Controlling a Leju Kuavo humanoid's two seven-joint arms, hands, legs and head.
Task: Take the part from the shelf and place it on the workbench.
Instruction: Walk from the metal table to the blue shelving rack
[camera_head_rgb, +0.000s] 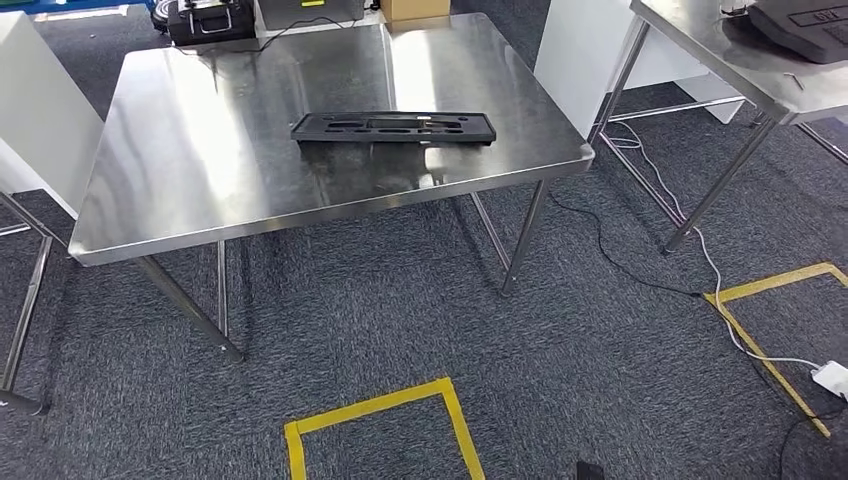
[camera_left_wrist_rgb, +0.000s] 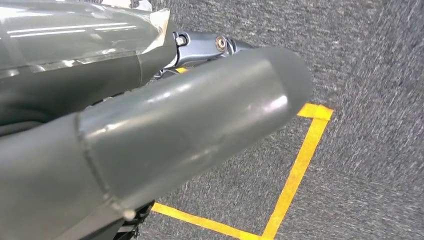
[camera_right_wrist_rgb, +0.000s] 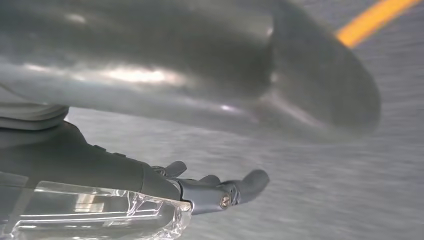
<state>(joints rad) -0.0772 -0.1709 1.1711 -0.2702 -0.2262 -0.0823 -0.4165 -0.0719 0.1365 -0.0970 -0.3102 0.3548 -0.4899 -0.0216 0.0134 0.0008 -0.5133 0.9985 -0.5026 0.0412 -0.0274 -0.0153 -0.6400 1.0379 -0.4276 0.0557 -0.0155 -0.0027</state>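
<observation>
Nearest, both arms hang over the carpet; the left hand (camera_left_wrist_rgb: 165, 130) holds nothing visible, though its fingers are mostly hidden and I cannot tell how they lie; the right hand (camera_right_wrist_rgb: 210, 192) is empty, fingers apart. Farther off, the black part (camera_head_rgb: 394, 127) already lies flat mid-table on the steel workbench (camera_head_rgb: 200, 170), long axis left to right; placing looks done.
</observation>
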